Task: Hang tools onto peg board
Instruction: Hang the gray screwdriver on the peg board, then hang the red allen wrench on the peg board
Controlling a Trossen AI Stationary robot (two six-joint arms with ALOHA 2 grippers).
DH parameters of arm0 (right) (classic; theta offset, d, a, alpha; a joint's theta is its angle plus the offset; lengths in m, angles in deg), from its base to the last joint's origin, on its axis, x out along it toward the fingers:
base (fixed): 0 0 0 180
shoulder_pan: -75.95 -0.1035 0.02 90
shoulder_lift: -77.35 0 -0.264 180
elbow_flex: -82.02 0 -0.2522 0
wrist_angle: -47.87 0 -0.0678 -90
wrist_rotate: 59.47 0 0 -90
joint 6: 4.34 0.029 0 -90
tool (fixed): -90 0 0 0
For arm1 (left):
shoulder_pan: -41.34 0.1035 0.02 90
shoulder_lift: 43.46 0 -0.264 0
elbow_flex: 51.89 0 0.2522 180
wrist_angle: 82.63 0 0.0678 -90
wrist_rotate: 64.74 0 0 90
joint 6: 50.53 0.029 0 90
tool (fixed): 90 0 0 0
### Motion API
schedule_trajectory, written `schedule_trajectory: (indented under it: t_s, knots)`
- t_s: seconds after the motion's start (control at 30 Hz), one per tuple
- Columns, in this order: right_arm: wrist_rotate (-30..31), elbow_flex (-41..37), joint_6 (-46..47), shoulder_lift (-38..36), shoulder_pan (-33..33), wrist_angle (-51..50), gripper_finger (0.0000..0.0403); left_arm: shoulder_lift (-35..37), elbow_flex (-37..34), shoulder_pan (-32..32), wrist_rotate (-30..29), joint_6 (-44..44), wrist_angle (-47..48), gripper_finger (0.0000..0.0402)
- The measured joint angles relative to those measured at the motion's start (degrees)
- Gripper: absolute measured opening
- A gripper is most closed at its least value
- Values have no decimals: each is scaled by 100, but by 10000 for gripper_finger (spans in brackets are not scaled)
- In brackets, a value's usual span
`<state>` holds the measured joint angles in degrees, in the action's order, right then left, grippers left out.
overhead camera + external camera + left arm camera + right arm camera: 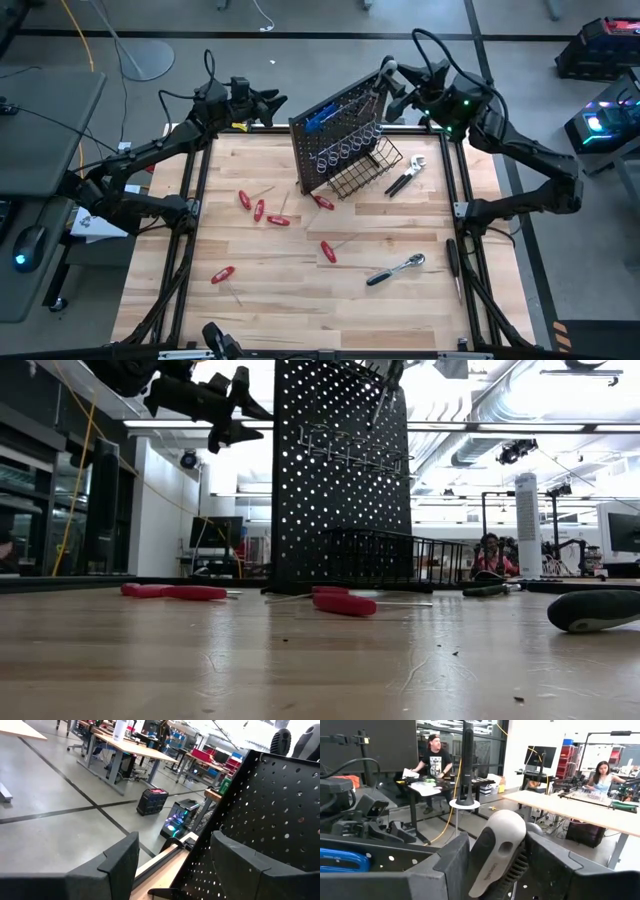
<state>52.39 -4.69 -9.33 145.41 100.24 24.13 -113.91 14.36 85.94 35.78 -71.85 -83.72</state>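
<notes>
Desk (300,300): pale wood planks inside a black frame, grey floor around it.

Room: open workshop with long benches; two people are at benches in my right wrist view, one more shows far off in the low view.

Peg board (335,135): upright at the desk's far middle, a wire basket (368,170) at its base and a blue T-handle key (318,117) hanging on it.

Loose tools on the desk: red-handled screwdrivers (258,209), a chrome ratchet (395,269), a silver wrench (406,178) just beside the basket.

My right jaws (496,855): at the board's top edge, closed on a grey-and-black tool handle (497,849).

My left jaws (172,862): partly open and holding nothing, raised at the board's far left corner.

Only the high view lays out every loose tool. Only the right wrist view shows the handle pinched between my fingers. The low view shows the board's row of wire hooks (355,448).
</notes>
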Motion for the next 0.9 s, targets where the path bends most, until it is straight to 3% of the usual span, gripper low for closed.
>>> schedule_trajectory:
  t_s: [0.43, 0.7, 0.9]
  knots:
    - [216, 0, -181, -512, 7, -256, 184, 0, 0, 89, -35, 173, 2, 225]
    - [213, 0, 326, -897, 2, -1029, 184, 2, 0, 286, -46, 199, 9, 225]
    - [-178, 0, 656, -1039, 2, -1465, 184, 2, 0, 471, -48, 205, 44, 225]
